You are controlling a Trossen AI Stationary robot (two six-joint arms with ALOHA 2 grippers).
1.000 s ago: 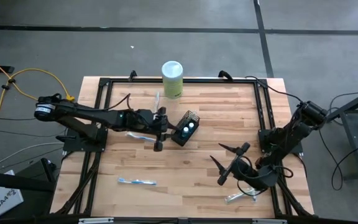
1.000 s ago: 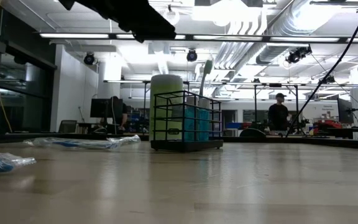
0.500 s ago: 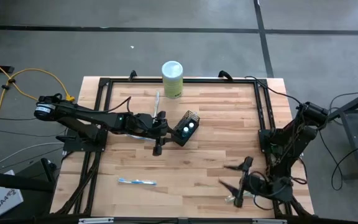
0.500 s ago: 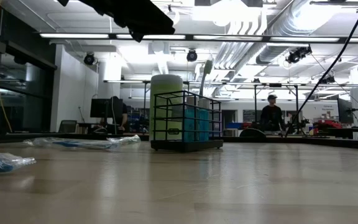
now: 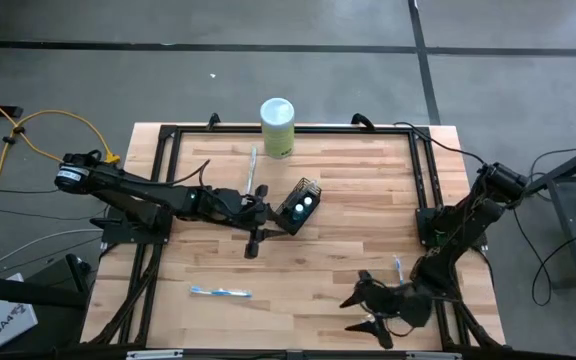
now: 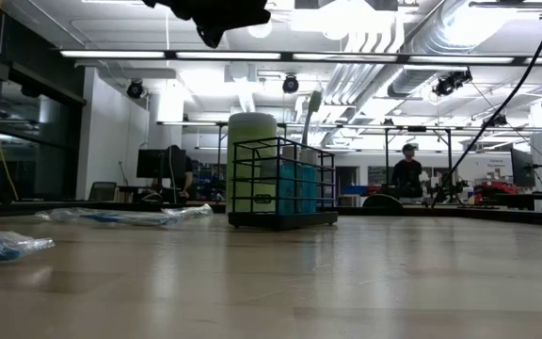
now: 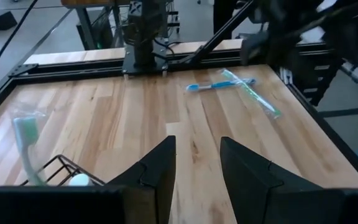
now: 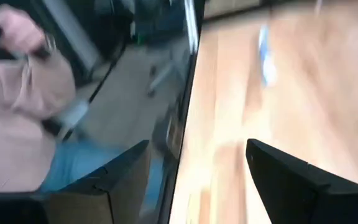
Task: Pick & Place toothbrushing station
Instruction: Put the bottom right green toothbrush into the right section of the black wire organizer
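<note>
The black wire-mesh holder (image 5: pixel 299 206) stands on its base mid-table, with two teal white-capped tubes and a green-headed toothbrush (image 6: pixel 314 102) sticking up; it also shows in the low view (image 6: pixel 283 184). My left gripper (image 5: pixel 259 229) is open and empty just left of the holder, whose corner (image 7: pixel 61 170) shows beside its fingers (image 7: pixel 196 140). My right gripper (image 5: pixel 360 312) is open and empty by the near right corner; its wrist view (image 8: pixel 197 143) is blurred. Wrapped toothbrushes lie flat on the table: (image 5: pixel 252 164), (image 5: pixel 219 292), (image 5: pixel 398 267).
A pale green canister (image 5: pixel 277 126) with a white lid stands at the far edge, behind the holder. Two toothbrushes (image 7: pixel 220 85) (image 7: pixel 251 94) lie crossed near the right arm's base. A black frame rail (image 5: pixel 168 170) runs round the table. A person's sleeve (image 8: pixel 17 93) shows beyond the near edge.
My right gripper has swung toward the table's near edge and turned, staying open. My left gripper has shifted a little toward the near edge beside the holder. The holder has stayed where it was.
</note>
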